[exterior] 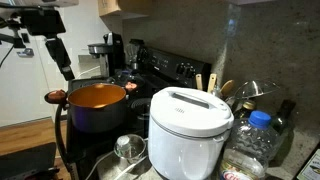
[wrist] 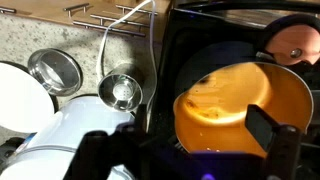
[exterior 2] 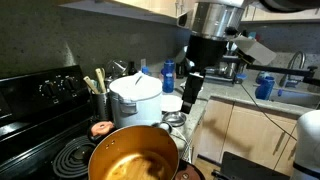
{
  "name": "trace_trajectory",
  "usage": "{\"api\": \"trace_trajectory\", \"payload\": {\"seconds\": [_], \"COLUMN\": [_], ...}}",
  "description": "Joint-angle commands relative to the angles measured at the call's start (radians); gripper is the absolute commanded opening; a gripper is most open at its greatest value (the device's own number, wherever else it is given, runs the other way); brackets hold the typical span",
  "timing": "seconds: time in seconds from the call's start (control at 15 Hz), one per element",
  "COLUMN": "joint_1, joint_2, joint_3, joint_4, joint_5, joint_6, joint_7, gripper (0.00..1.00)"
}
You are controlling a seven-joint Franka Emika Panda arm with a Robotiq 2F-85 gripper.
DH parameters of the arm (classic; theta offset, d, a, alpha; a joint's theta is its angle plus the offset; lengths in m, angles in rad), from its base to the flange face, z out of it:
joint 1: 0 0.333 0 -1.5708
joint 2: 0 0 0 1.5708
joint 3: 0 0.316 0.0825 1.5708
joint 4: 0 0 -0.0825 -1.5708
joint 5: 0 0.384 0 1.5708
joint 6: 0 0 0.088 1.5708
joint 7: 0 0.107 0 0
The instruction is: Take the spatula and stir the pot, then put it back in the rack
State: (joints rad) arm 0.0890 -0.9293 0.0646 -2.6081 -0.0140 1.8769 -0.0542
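Note:
The dark blue pot [exterior: 97, 108] with its orange inside stands on the black stove; it also shows in the other exterior view [exterior 2: 135, 160] and in the wrist view [wrist: 235, 100]. My gripper [wrist: 185, 140] [exterior: 64, 62] [exterior 2: 189, 95] is open and empty, with its fingers spread wide above the pot's near rim. In both exterior views it hangs above and beside the pot. Wooden utensil tips [exterior: 206, 83] [exterior 2: 97, 82] stick up from a rack behind the rice cooker. I cannot tell the spatula among them.
A white domed rice cooker [exterior: 188, 125] [exterior 2: 135, 100] stands next to the pot. A small steel cup [exterior: 129, 148] [wrist: 120, 90] sits in front of it, and a steel bowl [wrist: 55, 70] lies further off. A water bottle [exterior: 255, 135] stands beside the cooker.

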Motion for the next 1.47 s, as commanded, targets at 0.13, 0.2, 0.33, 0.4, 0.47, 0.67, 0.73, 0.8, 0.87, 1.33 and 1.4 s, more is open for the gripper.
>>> {"api": "trace_trajectory", "payload": {"seconds": [0.13, 0.2, 0.33, 0.4, 0.47, 0.67, 0.73, 0.8, 0.87, 1.33, 1.4], "joint_1": [-0.001, -0.004, -0.008, -0.008, -0.009, -0.003, -0.003, -0.006, -0.007, -0.04, -0.051], "joint_2": [0.011, 0.028, 0.065, 0.092, 0.134, 0.258, 0.311, 0.359, 0.406, 0.675, 0.705], "joint_3": [-0.005, -0.012, -0.029, -0.041, -0.055, -0.103, -0.117, -0.127, -0.137, -0.141, -0.14], "joint_4": [0.007, 0.013, 0.024, 0.029, 0.041, 0.083, 0.107, 0.131, 0.16, 0.415, 0.447], "joint_5": [-0.005, -0.011, -0.02, -0.027, -0.035, -0.04, -0.041, -0.042, -0.041, -0.05, -0.056], "joint_6": [0.002, 0.011, 0.044, 0.077, 0.116, 0.245, 0.293, 0.336, 0.376, 0.518, 0.536], "joint_7": [0.0, -0.009, -0.03, -0.045, -0.064, -0.138, -0.165, -0.185, -0.205, -0.212, -0.199], "gripper": [1.0, 1.0, 1.0, 1.0, 1.0, 1.0, 1.0, 1.0, 1.0, 1.0, 1.0]}}
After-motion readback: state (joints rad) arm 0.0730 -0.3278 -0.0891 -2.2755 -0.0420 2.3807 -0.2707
